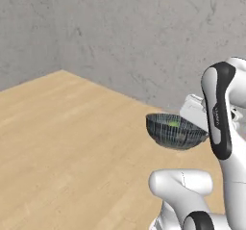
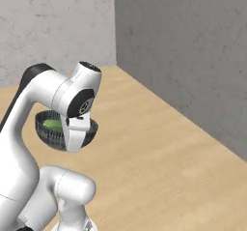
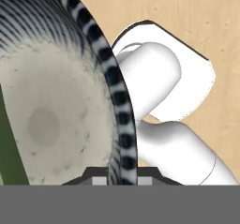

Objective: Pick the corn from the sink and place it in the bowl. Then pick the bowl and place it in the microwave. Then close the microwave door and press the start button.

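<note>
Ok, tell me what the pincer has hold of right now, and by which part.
The pincer holds the bowl by its rim, one finger inside the wall and one outside. The bowl is lifted clear of the floor, with the corn lying inside.

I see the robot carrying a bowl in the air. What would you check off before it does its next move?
1. Bowl lifted off the floor: ok, it hangs in the air beside the arm.
2. Grip on the bowl: ok, in the hand view the gripper sits astride the ribbed rim, one finger tip on each side.
3. Corn inside the bowl: ok, something green and yellow lies in it.
4. Bowl level: ok, the rim looks only slightly tilted and nothing is spilling.
5. Microwave in sight and door open: cannot tell, bare walls and wooden floor lie ahead.
6. Free path ahead: ok, the floor near the robot is bare.
</note>
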